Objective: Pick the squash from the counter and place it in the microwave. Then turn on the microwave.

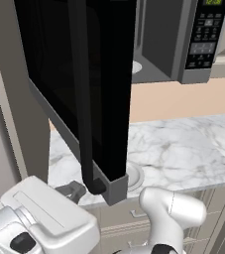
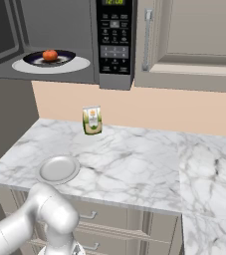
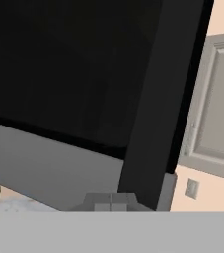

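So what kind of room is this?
A kitchen, it seems: a microwave with its door open and a squash inside, a marble counter, and cupboards on the wall.

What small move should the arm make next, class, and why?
Probably swing the microwave door shut. The squash already sits on a dish inside the microwave, the door hangs wide open, and the button panel is of no use until it closes.
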